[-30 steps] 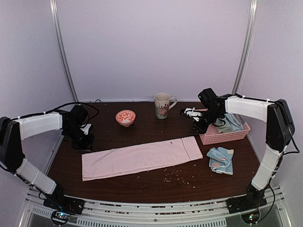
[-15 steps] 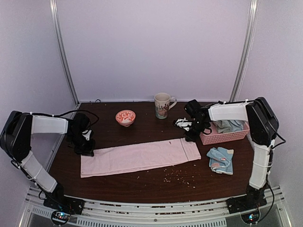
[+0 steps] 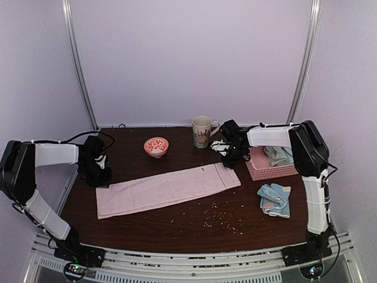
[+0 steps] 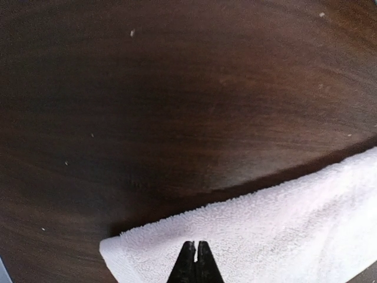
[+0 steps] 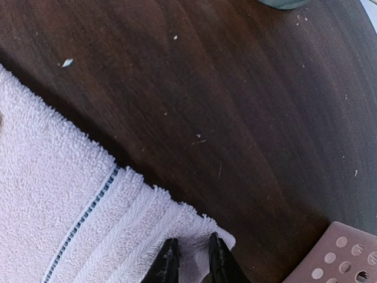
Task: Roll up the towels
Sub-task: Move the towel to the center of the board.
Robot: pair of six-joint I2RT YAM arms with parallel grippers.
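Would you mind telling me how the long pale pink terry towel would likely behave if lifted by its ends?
The long pale pink terry towel is probably floppy: it lies flat on the dark wooden table, so its middle would sag. Its looped pile likely resists slipping. Thin, it seems light.

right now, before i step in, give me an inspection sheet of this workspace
surface: dark wood table, crumbs scattered near the front
job's things: pink towel lying flat, not rolled; blue towel on the near side of the basket; more towels inside it
clutter: mug and bowl towards the far edge
grippers: left gripper shut, tips on one corner of the pink towel; right gripper slightly open at the opposite end's corner
cables: black cable running along the left arm
surroundings: plain pale walls, nothing else seen
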